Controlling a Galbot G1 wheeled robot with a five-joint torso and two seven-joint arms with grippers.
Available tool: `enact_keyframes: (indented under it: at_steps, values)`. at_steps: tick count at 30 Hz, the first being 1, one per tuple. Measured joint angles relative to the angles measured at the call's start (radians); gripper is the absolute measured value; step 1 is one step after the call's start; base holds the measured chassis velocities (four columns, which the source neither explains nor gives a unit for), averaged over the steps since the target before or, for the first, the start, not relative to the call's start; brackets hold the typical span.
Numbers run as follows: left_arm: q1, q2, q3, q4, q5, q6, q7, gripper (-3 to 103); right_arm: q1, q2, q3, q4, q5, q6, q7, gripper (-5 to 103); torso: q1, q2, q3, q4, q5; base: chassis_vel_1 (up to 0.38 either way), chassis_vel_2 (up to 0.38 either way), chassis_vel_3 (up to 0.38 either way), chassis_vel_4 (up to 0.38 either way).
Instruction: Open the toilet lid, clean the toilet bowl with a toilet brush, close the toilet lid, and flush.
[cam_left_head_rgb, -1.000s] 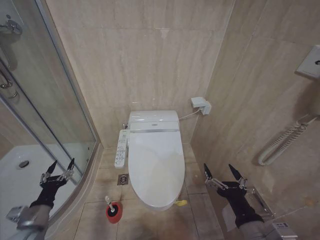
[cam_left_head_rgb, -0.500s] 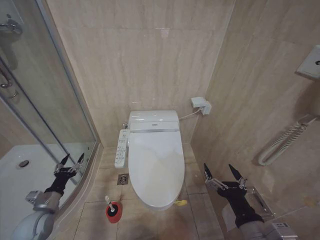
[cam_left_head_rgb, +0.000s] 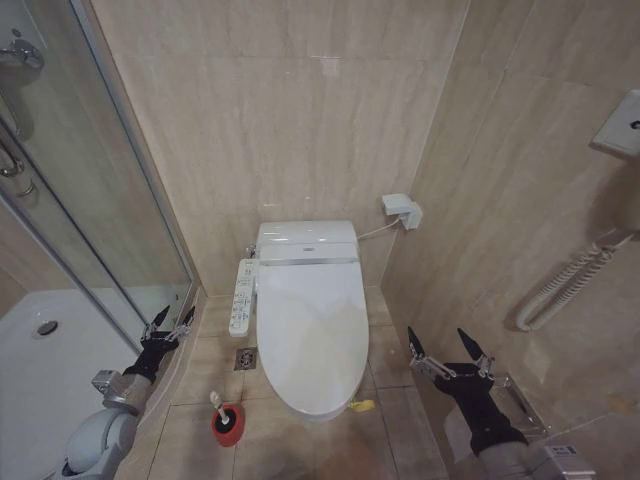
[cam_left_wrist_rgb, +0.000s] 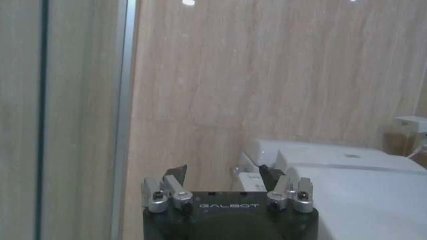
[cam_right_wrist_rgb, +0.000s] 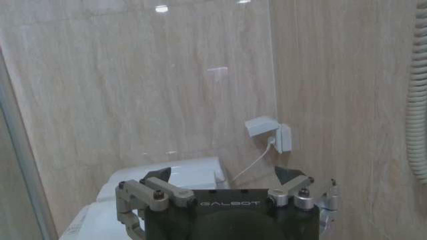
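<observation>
The toilet lid (cam_left_head_rgb: 310, 335) is down, glossy white, with a yellow-green tag (cam_left_head_rgb: 362, 405) at its front edge. It covers the toilet bowl (cam_left_head_rgb: 303, 409), of which just the front rim shows. The slim button panel (cam_left_head_rgb: 241, 297) runs along the bowl's left side. The toilet brush (cam_left_head_rgb: 226, 418) stands in its red holder on the floor, left of the bowl's front. My left gripper (cam_left_head_rgb: 170, 320) is open above the shower rim, left of the panel and above the brush; the left wrist view has the gripper (cam_left_wrist_rgb: 223, 175) facing the wall. My right gripper (cam_left_head_rgb: 447, 345) hangs open right of the toilet, also (cam_right_wrist_rgb: 223, 175).
A glass shower screen (cam_left_head_rgb: 110, 200) and white shower tray (cam_left_head_rgb: 40, 340) close off the left. Tiled walls stand behind and to the right, with a wall socket box (cam_left_head_rgb: 402, 211), a coiled cord (cam_left_head_rgb: 560, 285) and a floor drain (cam_left_head_rgb: 246, 358).
My left arm has swung right and forward, from over the shower tray to the shower rim near the toilet. Its gripper stays open. The right arm has not moved.
</observation>
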Motion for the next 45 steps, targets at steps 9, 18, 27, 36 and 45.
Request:
enact_keyframes:
  at_steps: [9, 18, 27, 36, 45]
  values:
    - [-0.086, 0.060, 0.014, 0.097, -0.005, -0.030, 0.020, 74, 0.000, 0.000, 0.000, 0.000, 0.000, 0.000, 0.000, 100, 0.000, 0.000, 0.000, -0.0002, 0.0004, 0.000, 0.000, 0.000, 0.000]
    - [-0.211, 0.074, 0.100, 0.213, -0.018, -0.055, 0.046, 69, 0.000, 0.000, 0.000, 0.000, 0.000, 0.000, 0.000, 100, 0.000, 0.000, 0.000, -0.0002, 0.0004, 0.000, 0.000, 0.000, 0.000]
    - [-0.340, 0.085, 0.192, 0.333, -0.027, -0.072, 0.073, 61, 0.000, 0.000, 0.000, 0.000, 0.000, 0.000, 0.000, 100, 0.000, 0.000, 0.000, -0.0001, 0.0005, 0.000, 0.000, 0.000, 0.000]
    - [-0.473, 0.086, 0.268, 0.475, -0.025, -0.098, 0.095, 50, 0.000, 0.000, 0.000, 0.000, 0.000, 0.000, 0.000, 100, 0.000, 0.000, 0.000, -0.0001, 0.0006, 0.000, 0.000, 0.000, 0.000]
    - [-0.585, 0.061, 0.313, 0.622, -0.011, -0.144, 0.127, 42, 0.000, 0.000, 0.000, 0.000, 0.000, 0.000, 0.000, 100, 0.000, 0.000, 0.000, 0.0000, 0.0004, 0.000, 0.000, 0.000, 0.000]
